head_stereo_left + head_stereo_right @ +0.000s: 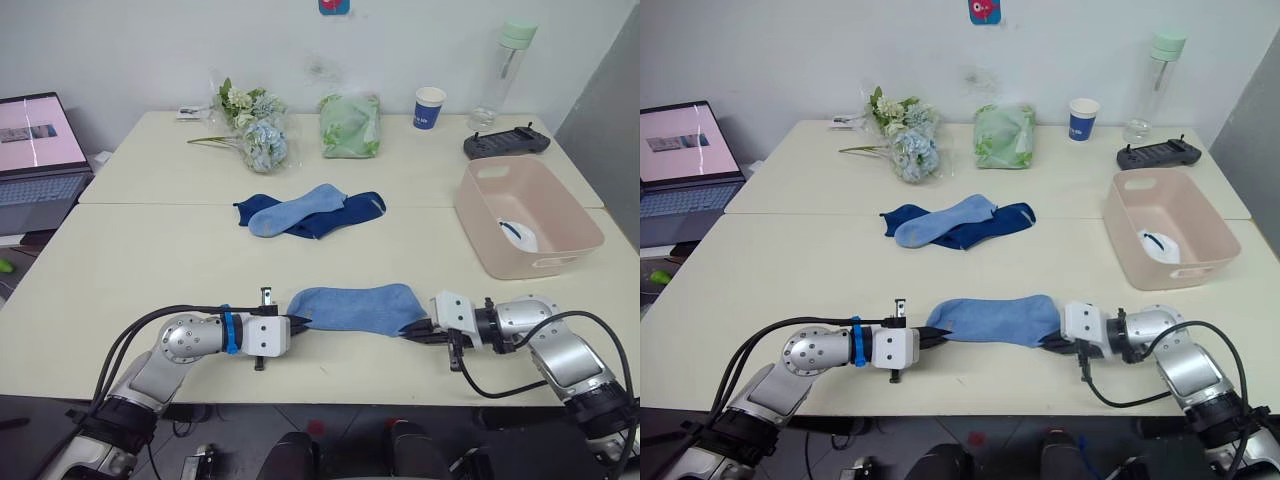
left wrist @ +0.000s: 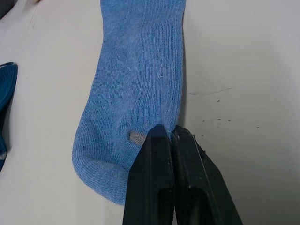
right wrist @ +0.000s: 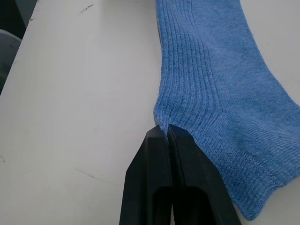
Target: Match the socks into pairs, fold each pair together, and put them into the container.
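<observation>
Left eye view: light blue sock [image 1: 352, 306] flat near the near edge of the table [image 1: 150, 270], stretched between both arms. Left pincer [image 1: 300, 323] clamped on its left end, by the toe; right pincer [image 1: 414, 331] clamped on its right end, at the cuff edge. Fingers [image 2: 161, 154] pressed together on a pinch of fabric in the left wrist view, likewise in the right wrist view. Second light blue sock [image 1: 295, 210] farther back at table centre, lying across the two dark navy socks [image 1: 345, 213], touching them. Container [image 1: 525, 215] at the right, well apart from the held sock, with something white [image 1: 517, 235] inside, probably the white pair.

Step in hand, by judgement: pairing the light blue socks, one held taut and ready to place. Next move likely: carrying the held sock to its mate, or fetching the mate, aligning both, then folding. Care called for in lifting the mate off the navy socks without dragging them.
</observation>
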Available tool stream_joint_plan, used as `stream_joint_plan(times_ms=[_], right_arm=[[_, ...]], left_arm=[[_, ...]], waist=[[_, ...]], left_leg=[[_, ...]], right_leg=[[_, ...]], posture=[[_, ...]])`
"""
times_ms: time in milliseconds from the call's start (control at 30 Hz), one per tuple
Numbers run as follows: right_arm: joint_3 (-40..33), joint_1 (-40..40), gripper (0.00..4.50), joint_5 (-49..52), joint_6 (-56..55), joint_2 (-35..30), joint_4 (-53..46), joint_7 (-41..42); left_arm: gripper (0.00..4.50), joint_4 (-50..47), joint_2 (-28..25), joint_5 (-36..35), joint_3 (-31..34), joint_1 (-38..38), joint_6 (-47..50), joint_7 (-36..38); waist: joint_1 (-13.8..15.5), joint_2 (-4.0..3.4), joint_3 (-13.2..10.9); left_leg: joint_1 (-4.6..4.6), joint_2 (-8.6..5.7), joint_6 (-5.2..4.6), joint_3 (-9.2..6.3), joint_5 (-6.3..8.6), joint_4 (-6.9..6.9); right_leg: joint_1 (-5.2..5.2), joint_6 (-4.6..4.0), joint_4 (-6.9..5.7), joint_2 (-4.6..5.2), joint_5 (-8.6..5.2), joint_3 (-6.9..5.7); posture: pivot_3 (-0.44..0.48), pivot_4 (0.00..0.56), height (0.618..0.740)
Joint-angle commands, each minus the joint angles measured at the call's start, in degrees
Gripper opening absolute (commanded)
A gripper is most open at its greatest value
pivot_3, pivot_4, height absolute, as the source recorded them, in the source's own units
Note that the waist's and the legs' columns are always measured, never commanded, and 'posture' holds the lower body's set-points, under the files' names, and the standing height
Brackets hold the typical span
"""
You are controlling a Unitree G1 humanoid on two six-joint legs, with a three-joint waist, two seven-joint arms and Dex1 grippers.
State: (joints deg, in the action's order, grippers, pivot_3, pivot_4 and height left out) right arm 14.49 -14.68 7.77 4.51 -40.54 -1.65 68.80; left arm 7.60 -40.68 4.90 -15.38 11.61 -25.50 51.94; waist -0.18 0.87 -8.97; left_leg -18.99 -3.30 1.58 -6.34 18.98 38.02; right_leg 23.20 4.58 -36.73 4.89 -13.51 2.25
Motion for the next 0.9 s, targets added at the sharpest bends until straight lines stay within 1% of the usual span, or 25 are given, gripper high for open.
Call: stream_joint_plan(times_ms=[33,100,200,233,267,300,333,367,400,467,533,567,600,633,667,700,800,900], right_arm=[[-2.95,-1.24,0.03,4.41,2.72,-1.22,-4.11,1.93],[-3.93,-1.38,0.03,7.49,6.89,-2.24,-8.16,2.89],[-5.55,-1.13,0.03,13.2,15.02,-5.91,-16.31,4.71],[-6.75,-1.2,0.03,16.49,19.1,-6.98,-19.12,4.54],[-8.02,-1.23,0.03,20.49,24.17,-8.36,-21.7,4.46],[-9.17,-1.18,0.03,24.58,29.27,-9.73,-23.89,4.35],[-9.96,-1.12,0.03,27.39,32.81,-10.68,-25.36,4.09],[-10.9,-1.04,0.03,31.52,37.58,-11.67,-26.47,3.66],[-11.67,-0.94,0.03,35.38,41.79,-12.55,-27.27,3.32],[-12.79,-0.8,0.03,40.59,47.25,-13.75,-28.28,2.87],[-13.19,-0.73,0.03,42.98,49.61,-14.5,-28.77,2.72],[-12.08,-1.05,0.03,42.52,50.23,-14.56,-27.89,2.73],[-10.03,-1.43,0.03,39.93,48.95,-14.02,-25.81,2.49],[-7.58,-1.95,0.03,36.19,46.28,-13.27,-23.01,2.49],[-5.86,-2.36,0.03,33.55,44.24,-12.75,-21.0,2.55],[-4.89,-2.65,0.03,31.97,42.82,-12.44,-19.78,2.72],[-1.4,-6.65,0.03,23.21,34.43,-8.93,-10.7,1.07],[1.08,-10.38,0.03,16.75,27.58,-6.84,-3.7,1.82]], left_arm=[[0.0,-0.04,-0.15,-1.9,0.99,-1.68,1.84,0.62],[0.0,-4.73,-0.74,-7.34,2.04,-3.48,5.03,3.11],[0.0,-14.21,-3.26,-15.07,4.88,-5.89,10.93,6.24],[0.0,-18.42,-4.85,-18.66,6.15,-7.06,14.95,7.24],[0.0,-23.36,-6.78,-23.93,7.66,-8.64,21.01,8.0],[0.0,-28.29,-8.81,-30.55,9.31,-10.39,28.12,8.27],[0.0,-31.64,-10.19,-35.05,10.55,-11.61,33.17,8.23],[0.0,-34.93,-11.8,-41.58,12.37,-12.59,39.5,7.15],[0.0,-37.37,-13.4,-47.94,14.16,-13.24,45.39,5.81],[0.0,-40.3,-15.51,-56.86,16.84,-13.86,53.72,3.94],[0.0,-41.18,-16.8,-61.22,18.22,-14.05,59.06,3.02],[0.0,-39.13,-17.31,-63.59,18.05,-13.32,63.53,1.97],[0.0,-36.69,-17.17,-63.12,16.94,-12.56,65.82,2.18],[0.0,-33.64,-15.7,-63.07,15.71,-10.9,68.32,0.98],[0.0,-31.62,-14.47,-62.9,14.94,-9.61,70.08,0.14],[0.0,-30.66,-13.48,-62.63,14.65,-8.71,71.14,-0.36],[0.0,-25.34,-10.71,-51.54,9.46,-4.53,66.71,-0.05],[0.0,-20.84,-7.85,-46.4,7.0,-1.69,64.72,0.83]], waist=[[-0.01,-0.02,-0.01],[-0.05,-0.02,-0.06],[-0.46,-0.03,-0.15],[-0.45,0.0,-0.18],[-0.46,0.04,-0.2],[-0.46,0.07,-0.21],[-0.46,0.08,-0.25],[-0.41,0.06,-0.25],[-0.38,0.06,-0.26],[-0.36,0.12,-0.3],[-0.36,0.14,-0.32],[-0.37,0.13,-0.32],[-0.39,0.13,-0.32],[-0.42,0.13,-0.32],[-0.44,0.13,-0.32],[-0.48,0.17,-0.34],[-0.74,0.21,-0.36],[-0.79,0.21,-0.36]], left_leg=[[0.0,0.0,0.0,0.0,0.0,0.0],[-0.03,0.03,0.0,-0.01,0.0,0.0],[-0.22,0.25,-0.03,-0.06,0.04,-0.03],[-0.36,0.33,-0.03,-0.09,0.04,-0.02],[-0.51,0.34,-0.03,-0.12,0.04,0.02],[-0.77,0.36,-0.02,-0.13,0.03,0.07],[-0.92,0.38,-0.02,-0.13,0.03,0.11],[-0.95,0.4,-0.02,-0.13,0.03,0.09],[-0.93,0.41,-0.03,-0.11,0.03,0.08],[-0.91,0.41,-0.05,-0.1,0.04,0.08],[-0.9,0.41,-0.07,-0.08,0.05,0.08],[-0.9,0.4,-0.07,-0.07,0.05,0.08],[-0.9,0.4,-0.07,-0.05,0.05,0.08],[-0.86,0.38,-0.07,-0.03,0.05,0.08],[-0.86,0.06,-0.07,0.0,0.05,0.08],[-0.8,0.02,-0.08,0.02,0.05,0.09],[-0.84,0.01,-0.06,0.0,0.04,0.09],[-0.89,-0.02,0.22,0.04,-0.12,0.1]], right_leg=[[0.0,0.0,0.0,0.0,0.0,0.0],[0.03,0.01,0.0,0.0,0.0,0.0],[0.23,0.06,0.02,0.01,-0.05,0.01],[0.34,0.07,0.03,0.01,-0.06,-0.02],[0.46,0.07,0.01,0.01,-0.06,-0.06],[0.73,0.06,-0.04,0.01,-0.05,-0.07],[0.89,0.04,-0.09,0.01,-0.04,-0.06],[0.91,0.04,-0.09,0.02,-0.04,-0.06],[0.88,0.04,-0.07,0.02,-0.04,-0.07],[0.82,0.05,-0.06,0.02,-0.05,-0.1],[0.82,0.05,-0.06,0.01,-0.05,-0.1],[0.81,0.05,-0.06,0.01,-0.05,-0.11],[0.82,0.05,-0.07,0.0,-0.05,-0.11],[0.78,0.05,-0.07,-0.03,-0.05,-0.12],[0.78,0.05,-0.07,-0.05,-0.05,-0.12],[0.74,0.05,-0.09,-0.05,-0.05,-0.11],[0.8,0.05,-0.08,-0.05,-0.05,-0.1],[0.88,-0.01,-0.09,-0.04,-0.01,-0.04]], posture=[[0.0,0.15,0.74],[0.0,0.15,0.74],[0.0,0.15,0.74],[0.0,0.15,0.74],[0.0,0.15,0.74],[0.0,0.15,0.74],[0.0,0.15,0.74],[0.0,0.15,0.74],[0.0,0.15,0.74],[0.0,0.15,0.74],[0.0,0.15,0.74],[0.0,0.15,0.74],[0.0,0.15,0.74],[0.0,0.15,0.74],[0.0,0.15,0.74],[0.0,0.15,0.74],[0.0,0.15,0.74],[0.0,0.15,0.74]])
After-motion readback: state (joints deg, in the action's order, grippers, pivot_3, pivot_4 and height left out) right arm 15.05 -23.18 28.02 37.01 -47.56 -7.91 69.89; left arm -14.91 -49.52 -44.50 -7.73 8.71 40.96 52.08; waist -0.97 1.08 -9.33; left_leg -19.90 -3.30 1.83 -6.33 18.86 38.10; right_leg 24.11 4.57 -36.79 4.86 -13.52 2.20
